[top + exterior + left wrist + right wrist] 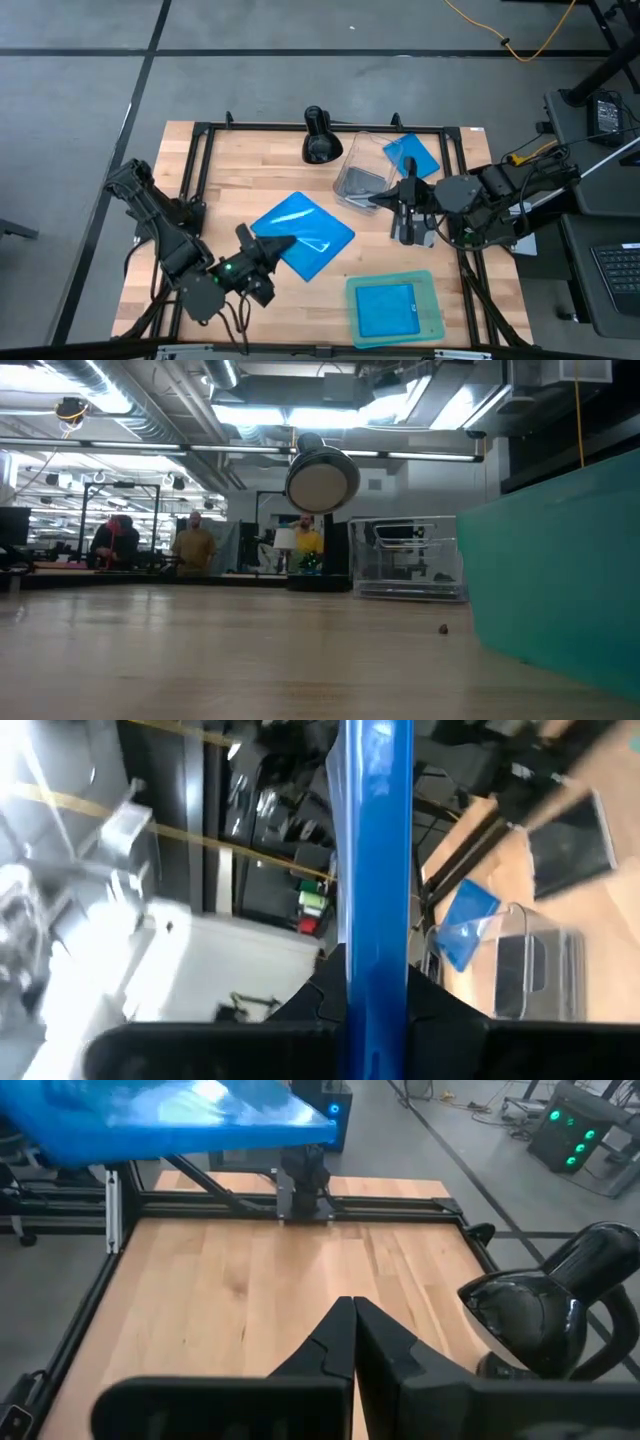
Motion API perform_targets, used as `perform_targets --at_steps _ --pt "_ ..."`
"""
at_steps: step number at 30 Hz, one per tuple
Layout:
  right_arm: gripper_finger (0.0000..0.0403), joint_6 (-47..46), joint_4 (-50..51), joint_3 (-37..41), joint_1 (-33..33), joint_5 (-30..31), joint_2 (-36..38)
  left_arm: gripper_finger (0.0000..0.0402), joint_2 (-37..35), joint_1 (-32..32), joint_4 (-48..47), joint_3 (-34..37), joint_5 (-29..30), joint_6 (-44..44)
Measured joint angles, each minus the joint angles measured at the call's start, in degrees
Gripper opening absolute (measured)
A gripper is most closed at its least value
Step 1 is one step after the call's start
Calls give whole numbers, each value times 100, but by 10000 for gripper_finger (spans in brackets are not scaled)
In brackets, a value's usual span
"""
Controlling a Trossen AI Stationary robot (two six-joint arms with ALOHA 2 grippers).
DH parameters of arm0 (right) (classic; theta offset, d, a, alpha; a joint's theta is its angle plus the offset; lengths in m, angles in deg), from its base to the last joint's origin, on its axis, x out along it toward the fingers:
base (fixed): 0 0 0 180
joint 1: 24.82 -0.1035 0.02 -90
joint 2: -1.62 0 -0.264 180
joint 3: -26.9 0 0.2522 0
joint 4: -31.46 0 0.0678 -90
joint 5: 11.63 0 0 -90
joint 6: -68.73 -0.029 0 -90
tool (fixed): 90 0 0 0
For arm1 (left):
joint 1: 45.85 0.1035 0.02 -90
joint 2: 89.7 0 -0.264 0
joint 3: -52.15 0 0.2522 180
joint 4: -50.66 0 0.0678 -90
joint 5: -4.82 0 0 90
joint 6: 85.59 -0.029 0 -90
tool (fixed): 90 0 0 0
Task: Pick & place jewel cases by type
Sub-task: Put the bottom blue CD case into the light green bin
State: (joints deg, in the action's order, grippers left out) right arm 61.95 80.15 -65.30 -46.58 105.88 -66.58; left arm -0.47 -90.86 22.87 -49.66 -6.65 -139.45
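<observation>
Left gripper: [268,247] low and left of centre in the high view, its dark fingers [330,990] pinch the edge of a bright blue rectangular plastic jewel case [303,233], held up off the wood; the left wrist view shows that case edge-on as a vertical blue strip.
Right gripper: [406,226] right of centre in the high view, beside the clear plastic tub [365,166]; in its own wrist view the two fingers [335,1345] are pressed together with nothing between them.
Second blue case: a bright blue jewel case [412,154] lies flat on the table at the tub's far right side, upper centre-right of the high view.
Third blue case: a bright blue jewel case [386,309] lies flat inside the translucent teal square tray [432,318] at the lower centre-right of the high view.
Dark case: a black-and-clear squarish disc case [360,182] sits inside the tub, its exact pose hard to tell.
Table: light wooden butcher-block top [240,183] ringed by a black metal frame.
Black lamp: a glossy black rounded desk lamp [319,136] at the table's upper middle edge.
Background: people [195,544] at benches far across the room in the low view.
</observation>
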Motion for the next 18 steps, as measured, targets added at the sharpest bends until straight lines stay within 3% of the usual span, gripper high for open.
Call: perform_targets --at_steps 5,10,15,18 --pt "6 142 -4 0 22 -2 0 8 -135 129 6 0 263 1372" --pt "6 327 -7 0 22 -16 0 8 -430 201 2 0 223 3341" --pt "6 614 -8 0 22 -36 0 8 -757 244 -297 0 -354 5780" --pt "6 771 -8 0 22 -123 0 8 -891 330 -640 0 -1029 7472"
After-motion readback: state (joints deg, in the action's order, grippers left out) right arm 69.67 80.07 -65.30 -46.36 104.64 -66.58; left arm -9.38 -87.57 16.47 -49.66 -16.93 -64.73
